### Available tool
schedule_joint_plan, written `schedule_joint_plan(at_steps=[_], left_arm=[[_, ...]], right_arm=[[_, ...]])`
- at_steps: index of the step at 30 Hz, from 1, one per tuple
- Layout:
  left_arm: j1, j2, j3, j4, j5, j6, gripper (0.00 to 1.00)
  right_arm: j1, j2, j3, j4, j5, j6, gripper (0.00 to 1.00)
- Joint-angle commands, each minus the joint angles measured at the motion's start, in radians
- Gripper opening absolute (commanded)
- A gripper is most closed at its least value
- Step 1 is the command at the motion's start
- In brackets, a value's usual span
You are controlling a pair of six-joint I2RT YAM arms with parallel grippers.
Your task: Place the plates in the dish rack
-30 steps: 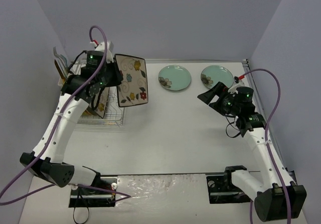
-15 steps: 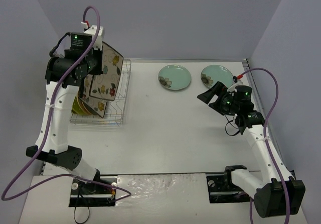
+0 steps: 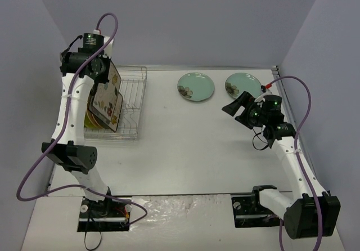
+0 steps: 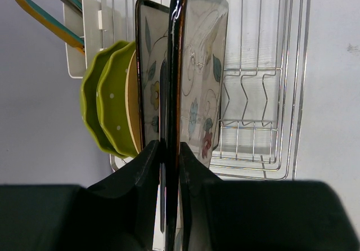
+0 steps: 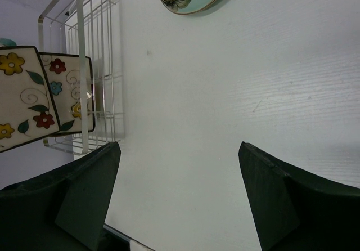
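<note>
Left wrist view: the left gripper (image 4: 169, 149) is clenching a square plate (image 4: 198, 65) edge-on over the dish rack (image 4: 264, 93), beside a second square plate (image 4: 147, 65) and lime-green plates (image 4: 107, 110) standing in it. Top view: the right gripper (image 3: 233, 107) is gaping empty. Only here are both teal plates (image 3: 196, 86) showing, lying right of the rack.

Silver wire dish rack (image 3: 134, 96), white plastic utensil holder (image 4: 84, 37) at one end holding teal and orange-yellow handles (image 4: 45, 14). At the rack: two lime-green round plates (image 4: 104, 104) with white dots, and two square cream plates (image 4: 198, 65) with glossy dark rims, red/yellow/blue flowers, green leaves and thin dark swirls. Beside the rack on the white table (image 3: 197, 149): two pale teal round plates (image 3: 196, 86), each with a dark-outlined, pale-petalled flower. Purple cables (image 3: 108, 14) on both arms.
</note>
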Motion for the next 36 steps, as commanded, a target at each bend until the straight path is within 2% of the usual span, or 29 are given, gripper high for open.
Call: schedule_joint_plan(at_steps=[1,24,30,36], left_arm=[[0.015,-0.059,0.059,0.128,-0.024,0.029,0.00],[0.025,0.080,0.107,0.072,-0.019,-0.025,0.00],[0.023,0.028,0.078,0.118,0.007,-0.076,0.00],[0.024,-0.005,0.091,0.094,0.002,-0.081,0.00]], right_arm=[[-0.015,0.020,0.026,0.038,-0.020,-0.028,0.83],[-0.038,0.107,0.037,0.042,-0.011,-0.057,0.83],[-0.043,0.122,0.039,0.046,-0.014,-0.060,0.83],[-0.046,0.130,0.041,0.053,-0.018,-0.062,0.83]])
